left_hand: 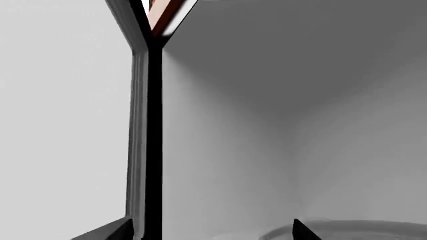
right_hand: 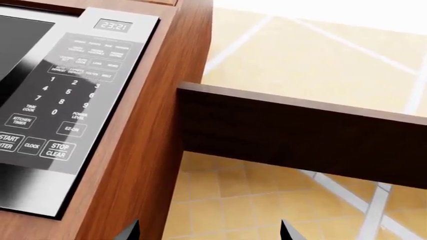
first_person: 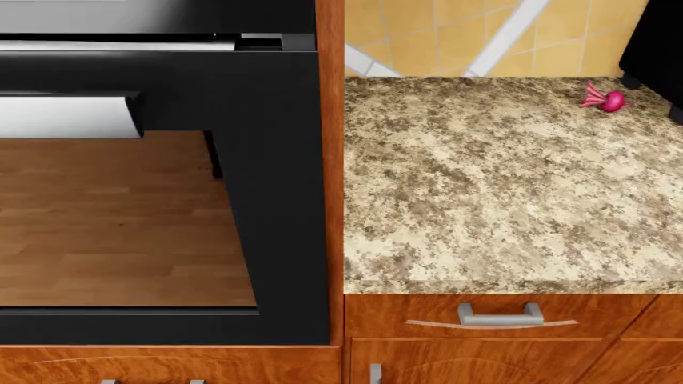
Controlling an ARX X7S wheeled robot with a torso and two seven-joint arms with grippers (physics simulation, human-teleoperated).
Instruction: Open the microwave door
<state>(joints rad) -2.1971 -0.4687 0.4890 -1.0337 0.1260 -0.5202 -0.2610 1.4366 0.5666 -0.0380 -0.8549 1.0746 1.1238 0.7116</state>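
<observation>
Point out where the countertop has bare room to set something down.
The countertop is bare from the oven side across to its front edge above the drawer handle. Only the far right corner is taken: a beet beside a dark object.

Speckled stone countertop (first_person: pixel 501 184), glossy wood cabinet (right_hand: pixel 143 135), brushed-metal microwave panel (right_hand: pixel 80 90).

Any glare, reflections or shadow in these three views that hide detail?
Head view: the oven door glass mirrors the wood floor. Right wrist view: a glare streak crosses the microwave keypad, labels still legible. Left wrist view: soft, nearly featureless grey surfaces, a shadow gradient, little to read.
</observation>
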